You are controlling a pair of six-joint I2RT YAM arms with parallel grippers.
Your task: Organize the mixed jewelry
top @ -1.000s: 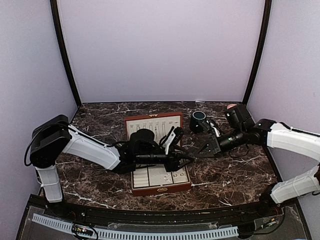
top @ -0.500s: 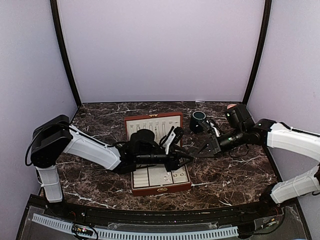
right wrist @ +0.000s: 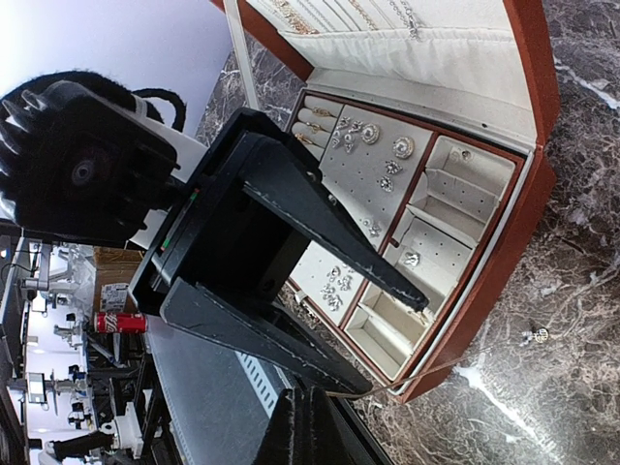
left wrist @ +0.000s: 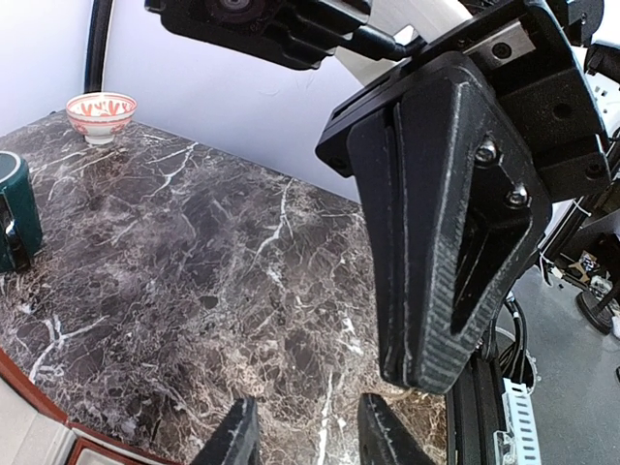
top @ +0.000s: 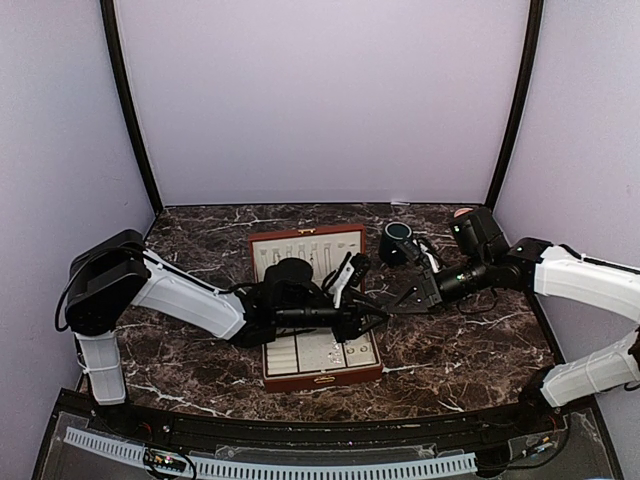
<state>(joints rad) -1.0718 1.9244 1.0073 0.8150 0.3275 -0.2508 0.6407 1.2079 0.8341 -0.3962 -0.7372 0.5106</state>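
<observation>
The reddish-brown jewelry box (top: 300, 248) lies open in the middle, with its wall in the right wrist view (right wrist: 518, 218). Tiny silvery jewelry pieces (right wrist: 386, 160) sit in its cream compartments. My right gripper (top: 400, 298) (right wrist: 310, 399) is shut on a thin chain (right wrist: 427, 372) that trails past the box's corner. It fills the left wrist view (left wrist: 426, 373). My left gripper (top: 372, 318) (left wrist: 310, 441) is open and empty over the box's right edge. Its tips almost meet the right gripper's.
A dark green mug (top: 397, 240) (left wrist: 15, 213) stands behind the box's right side. A small pink patterned bowl (left wrist: 100, 111) sits at the back right corner. One loose silvery piece (right wrist: 540, 335) lies on the marble beside the box. Purple walls close in on three sides.
The left arm has crept slightly to the right. The right gripper stays shut in about the same place.
</observation>
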